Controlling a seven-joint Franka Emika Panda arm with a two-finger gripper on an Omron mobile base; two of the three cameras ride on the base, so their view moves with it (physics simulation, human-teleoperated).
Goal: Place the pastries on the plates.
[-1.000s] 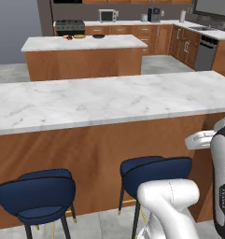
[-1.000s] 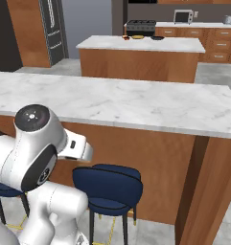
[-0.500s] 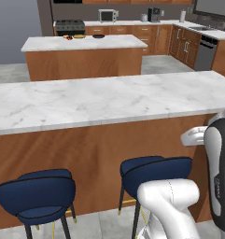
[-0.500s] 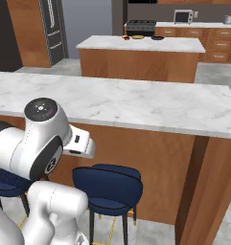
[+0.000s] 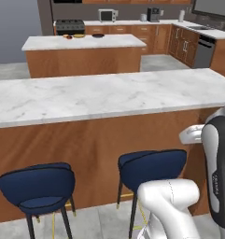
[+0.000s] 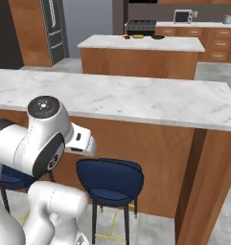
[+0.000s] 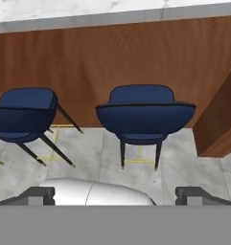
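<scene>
The two-finger gripper [image 7: 115,194] hangs low with its jaws spread wide and nothing between them, its dark finger tips [image 7: 40,195] poking up at the bottom corners of the hand view. It looks down at two navy-blue upholstered bar stools [image 7: 143,117] on thin dark legs, standing side by side on the grey tiled floor [image 7: 102,158] against the brown wooden face of a counter. In the base views the white arm [image 6: 38,143] is folded up in front of that long white marble-topped breakfast bar [image 5: 109,95], stools tucked under its overhang. Well beyond it stands a second marble-topped wooden kitchen island [image 5: 83,42], and that's where the task's things sit: a small golden-yellow rimmed plate [image 5: 79,35] and a dark plate [image 5: 98,35] near each other at the far edge, with a tiny dark reddish blob [image 5: 68,36] just beside the yellow one, too small to tell what it is. Behind, a black stove [image 6: 141,24] and a white microwave [image 6: 183,16] line the back wall counter.
</scene>
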